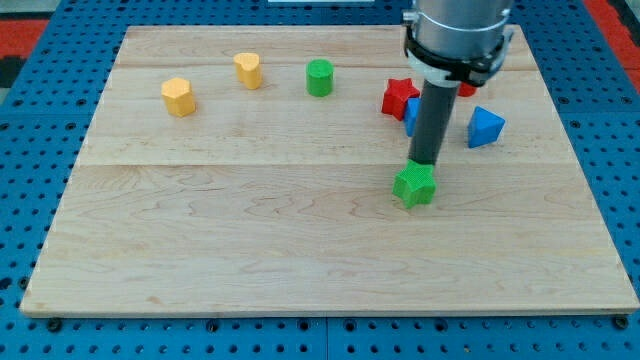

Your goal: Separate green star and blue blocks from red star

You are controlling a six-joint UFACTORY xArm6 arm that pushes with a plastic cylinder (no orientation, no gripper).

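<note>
Eight small blocks are sitting on the wooden worktop (200, 240). Two are yellow (178, 96) (248, 70), both toward ten o'clock. Two are green: one cylinder (319, 77) near twelve o'clock and one star (414, 185) right of centre. Two are blue (486, 127) (411, 116), toward two o'clock. One red star (398, 98) and another red block are lying beside them. My right gripper is pointing down among them.

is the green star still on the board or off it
On the board: the green star lies flat on the wooden board, well inside its edges, my tip at its top side.
</note>
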